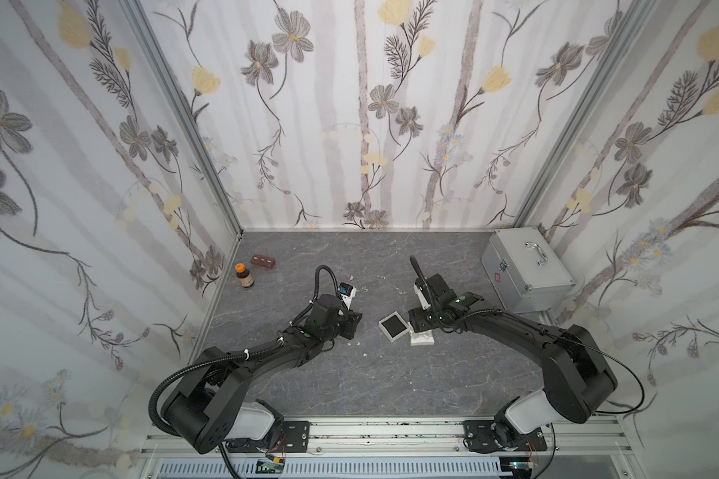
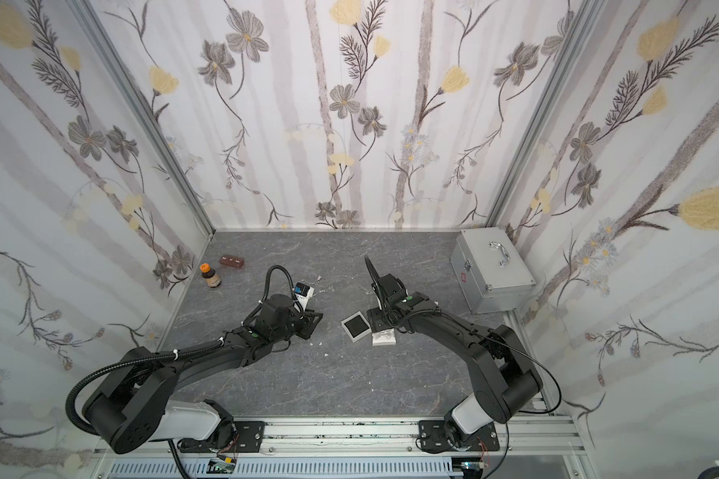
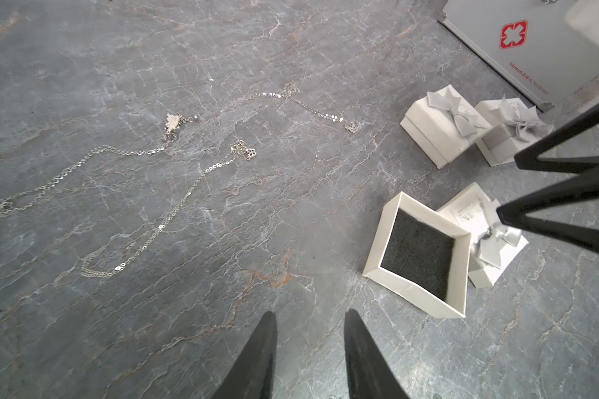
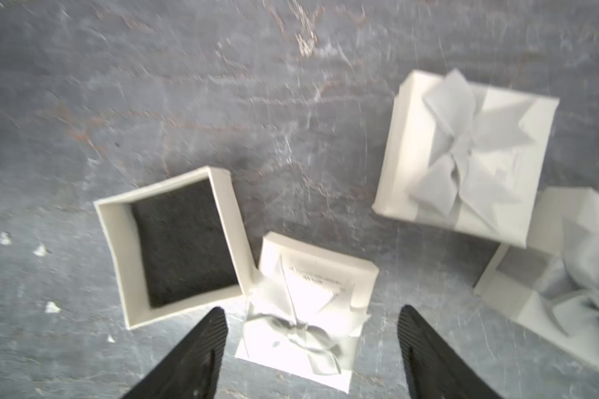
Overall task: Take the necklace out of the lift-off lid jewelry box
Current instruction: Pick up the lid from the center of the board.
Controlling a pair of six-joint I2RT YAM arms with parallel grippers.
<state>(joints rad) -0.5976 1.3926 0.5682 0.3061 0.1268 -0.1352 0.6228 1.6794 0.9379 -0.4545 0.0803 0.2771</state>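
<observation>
The lift-off lid jewelry box [image 3: 419, 255] stands open on the grey table, its black foam bare; it also shows in both top views [image 1: 393, 326] [image 2: 355, 325]. Its bow-topped lid [image 4: 308, 304] lies right beside it. Three silver necklaces lie spread on the table: one with a pendant [image 3: 172, 122], one long chain [image 3: 187, 193] and one farther off [image 3: 308, 103]. My right gripper [image 4: 312, 317] hangs open just over the lid, a finger on either side, not touching it. My left gripper [image 3: 310, 321] is open and empty, to the left of the box.
Two closed white boxes with grey bows [image 3: 443, 127] [image 3: 512, 134] sit behind the open one. An aluminium case [image 1: 524, 269] stands at the back right. A brown bottle [image 1: 245, 275] and a brown block [image 1: 263, 261] sit at the back left. Small white scraps [image 4: 51, 307] dot the table.
</observation>
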